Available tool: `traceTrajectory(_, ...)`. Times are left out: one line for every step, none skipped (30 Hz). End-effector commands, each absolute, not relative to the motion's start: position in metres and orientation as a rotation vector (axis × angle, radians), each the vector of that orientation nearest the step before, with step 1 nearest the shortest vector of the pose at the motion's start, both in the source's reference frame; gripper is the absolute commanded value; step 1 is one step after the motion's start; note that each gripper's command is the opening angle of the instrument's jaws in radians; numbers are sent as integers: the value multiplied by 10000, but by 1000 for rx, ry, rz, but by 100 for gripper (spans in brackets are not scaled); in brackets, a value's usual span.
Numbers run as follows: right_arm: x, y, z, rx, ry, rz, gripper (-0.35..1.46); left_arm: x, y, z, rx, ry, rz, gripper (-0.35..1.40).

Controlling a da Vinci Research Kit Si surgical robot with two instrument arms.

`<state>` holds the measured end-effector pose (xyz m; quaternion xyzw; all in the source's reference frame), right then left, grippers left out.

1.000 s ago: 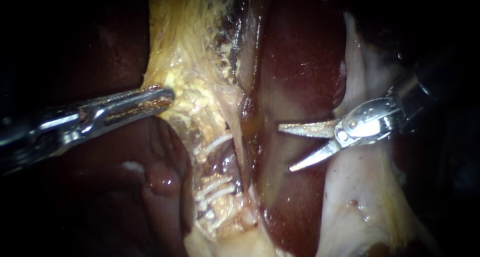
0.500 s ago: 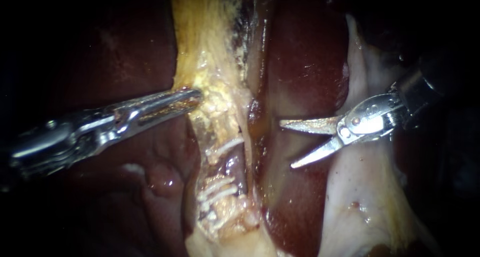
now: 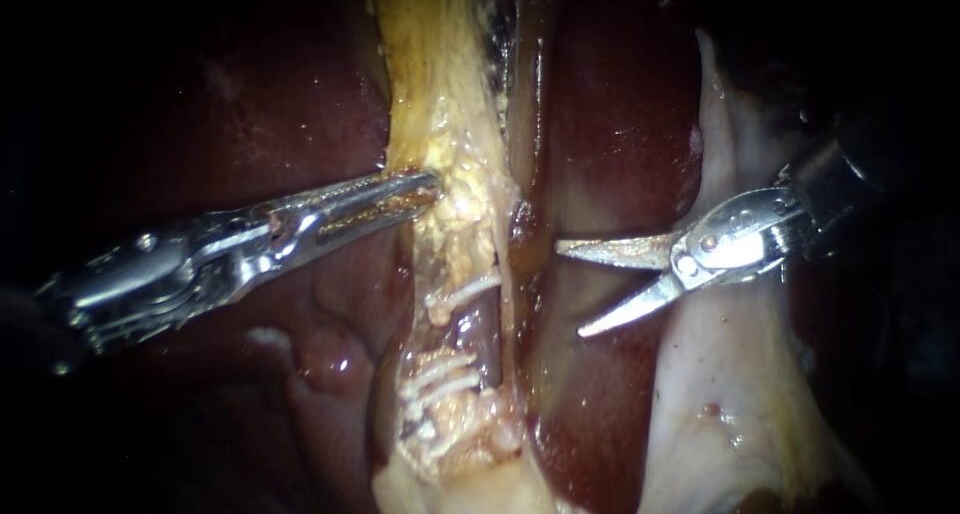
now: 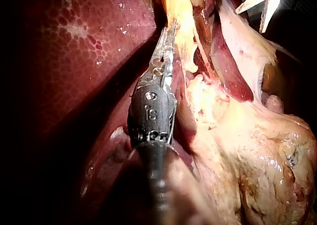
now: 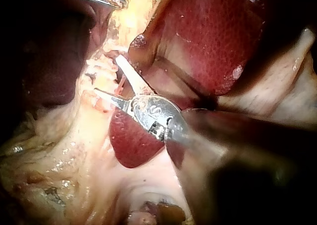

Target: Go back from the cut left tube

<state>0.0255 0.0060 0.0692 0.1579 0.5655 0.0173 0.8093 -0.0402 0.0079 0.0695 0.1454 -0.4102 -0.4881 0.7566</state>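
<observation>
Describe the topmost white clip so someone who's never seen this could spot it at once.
Find the yellowish band of tissue running down the middle of the endoscope view between dark red liver. Just below where the left instrument meets it, the topmost white clip crosses slantwise. It sits alone, apart from the bunched clips lower down.

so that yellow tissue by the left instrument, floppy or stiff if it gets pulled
Probably floppy: the yellow tissue runs as a thin band, bending where the left instrument holds its edge. Likely slippery, since it glistens wet. Perhaps easy to tear: it looks crumbly and frayed above the clips.
</observation>
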Motion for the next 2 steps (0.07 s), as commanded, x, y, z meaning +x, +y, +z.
traceTrajectory(255, 60, 692, 338, 1209, 37, 143, -402, 79, 695, 317, -894, -1064, -35)
traceTrajectory(255, 60, 692, 338, 1209, 37, 143, -402, 79, 694, 317, -894, -1064, -35)
